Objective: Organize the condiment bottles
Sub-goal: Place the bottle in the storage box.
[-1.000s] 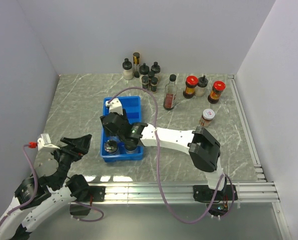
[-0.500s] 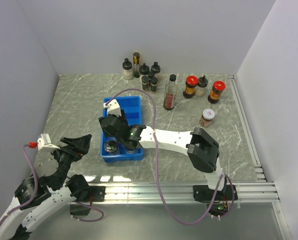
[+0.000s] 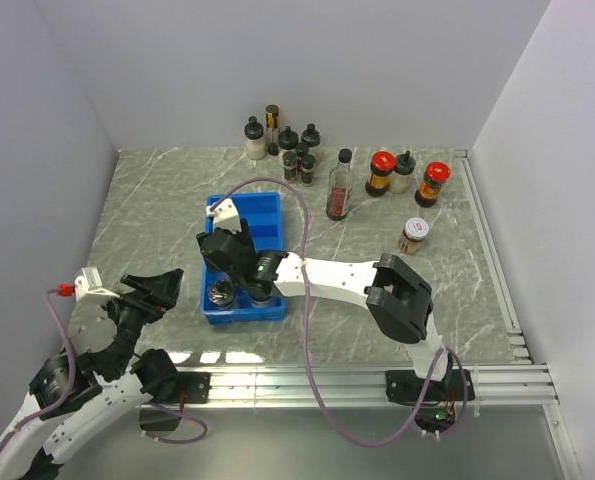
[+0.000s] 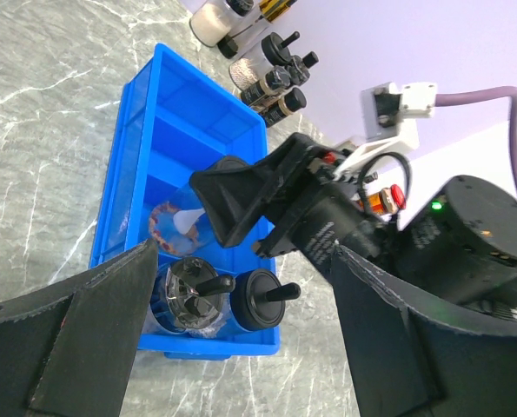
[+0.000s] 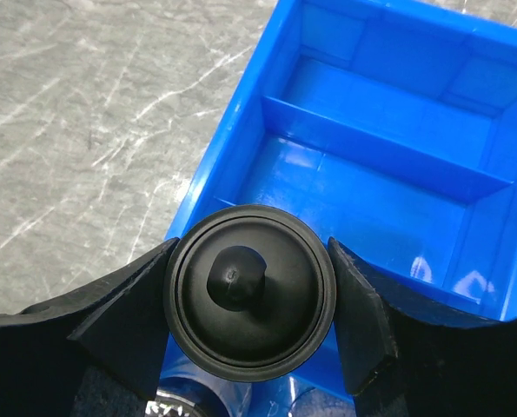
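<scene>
My right gripper (image 3: pixel 227 262) is shut on the cap of a black-capped jar (image 5: pixel 249 291) with a knob on top. It holds the jar in the near left part of the blue tray (image 3: pixel 269 203), just behind the front compartment. Two jars stand in that front compartment: one with a clear top (image 4: pixel 188 295) and one with a black cap (image 4: pixel 260 301). The held jar's glass body (image 4: pixel 173 224) shows under the right fingers (image 4: pixel 232 201). My left gripper (image 3: pixel 155 290) is open and empty, left of and in front of the tray. The other condiment bottles (image 3: pixel 289 145) stand at the back.
At the back stands a group of black-capped jars, then a tall sauce bottle (image 3: pixel 339 190), two red-capped jars (image 3: pixel 380 172) (image 3: pixel 433 184) and a black-capped one (image 3: pixel 404 172). A lone jar (image 3: pixel 413 236) stands right of the tray. The tray's rear compartments (image 5: pixel 388 113) hold nothing.
My right gripper has shifted slightly left over the tray with the jar in it. The left arm has not moved.
</scene>
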You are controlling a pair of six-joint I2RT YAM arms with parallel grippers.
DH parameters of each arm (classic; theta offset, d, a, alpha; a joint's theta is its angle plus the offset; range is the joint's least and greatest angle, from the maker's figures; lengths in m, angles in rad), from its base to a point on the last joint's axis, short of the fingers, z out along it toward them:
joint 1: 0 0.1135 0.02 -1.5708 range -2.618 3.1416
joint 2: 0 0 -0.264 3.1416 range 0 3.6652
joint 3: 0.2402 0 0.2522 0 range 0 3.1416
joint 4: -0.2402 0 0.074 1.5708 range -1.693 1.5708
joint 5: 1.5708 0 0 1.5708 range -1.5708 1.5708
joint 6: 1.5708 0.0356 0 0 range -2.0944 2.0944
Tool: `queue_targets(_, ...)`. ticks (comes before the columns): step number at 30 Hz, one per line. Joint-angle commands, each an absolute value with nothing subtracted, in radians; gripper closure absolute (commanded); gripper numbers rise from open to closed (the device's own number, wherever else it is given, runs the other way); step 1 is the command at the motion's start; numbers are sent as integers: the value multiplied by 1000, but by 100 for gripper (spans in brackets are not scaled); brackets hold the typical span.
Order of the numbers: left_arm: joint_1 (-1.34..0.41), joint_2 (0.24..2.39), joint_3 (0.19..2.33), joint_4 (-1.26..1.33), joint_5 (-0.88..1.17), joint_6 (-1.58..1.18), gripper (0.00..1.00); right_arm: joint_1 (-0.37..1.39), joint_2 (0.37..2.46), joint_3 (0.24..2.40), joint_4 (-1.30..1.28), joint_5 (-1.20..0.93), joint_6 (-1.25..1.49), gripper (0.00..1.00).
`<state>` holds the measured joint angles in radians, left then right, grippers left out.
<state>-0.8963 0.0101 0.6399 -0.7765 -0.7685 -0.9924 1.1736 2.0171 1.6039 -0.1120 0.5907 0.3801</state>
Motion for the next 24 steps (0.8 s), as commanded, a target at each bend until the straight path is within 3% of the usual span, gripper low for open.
queue_targets(1, -899, -21, 663, -773, -784, -1005, 13, 1169, 2037, 1634, -22, 620, 382, 100)
queue_targets(24, -897, -21, 653, -764, -784, -1003, 13, 1169, 2045, 1575, -43, 465, 497, 99)
